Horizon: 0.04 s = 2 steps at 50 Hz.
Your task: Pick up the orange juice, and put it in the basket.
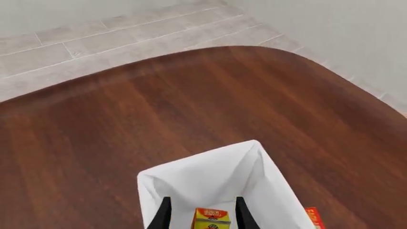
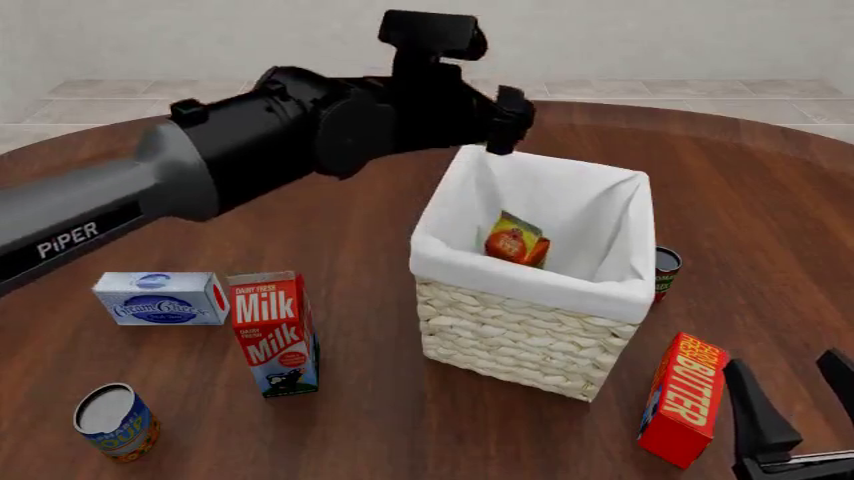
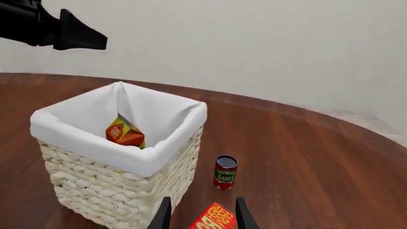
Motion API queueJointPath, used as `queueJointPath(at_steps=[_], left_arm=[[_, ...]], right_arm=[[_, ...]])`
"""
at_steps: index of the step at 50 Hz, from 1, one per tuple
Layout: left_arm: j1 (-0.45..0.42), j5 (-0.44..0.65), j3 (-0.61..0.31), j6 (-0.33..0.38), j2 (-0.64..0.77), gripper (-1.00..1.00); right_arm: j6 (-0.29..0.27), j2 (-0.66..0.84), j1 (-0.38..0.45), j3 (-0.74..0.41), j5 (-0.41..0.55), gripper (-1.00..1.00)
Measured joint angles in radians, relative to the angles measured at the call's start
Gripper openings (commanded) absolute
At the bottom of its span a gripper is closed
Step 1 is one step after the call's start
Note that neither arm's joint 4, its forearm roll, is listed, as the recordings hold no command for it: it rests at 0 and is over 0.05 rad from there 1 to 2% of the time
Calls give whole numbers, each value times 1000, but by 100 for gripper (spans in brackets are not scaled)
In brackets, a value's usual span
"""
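The orange juice [image 2: 515,241] lies tilted inside the basket [image 2: 514,340], resting against the white liner and apart from both grippers. The left wrist view looks down on the orange juice [image 1: 212,219] in the basket [image 1: 190,179]. In the right wrist view the orange juice [image 3: 123,132] leans in the basket [image 3: 108,191]. My left gripper [image 2: 507,120] hovers open above the basket's far rim, holding nothing; its fingers [image 1: 163,214] frame the carton from above. My right gripper [image 2: 785,358] stands open low at the front right, beside the butter box.
A red Butter box [image 2: 683,400] stands right of the basket. A tomato sauce can [image 3: 225,171] sits behind the box. Left of the basket are a Milk carton [image 2: 274,335], a blue-and-white box [image 2: 158,298] and a can [image 2: 116,422].
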Motion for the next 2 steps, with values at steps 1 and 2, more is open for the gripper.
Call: queueJointPath(at_steps=[1, 2], left_arm=[[1, 1, -2, -1, -3, 100], [2, 3, -4, -1, -6, 100]], right_arm=[[0, 0, 0, 0, 0, 100], [-1, 0, 0, 0, 0, 100]])
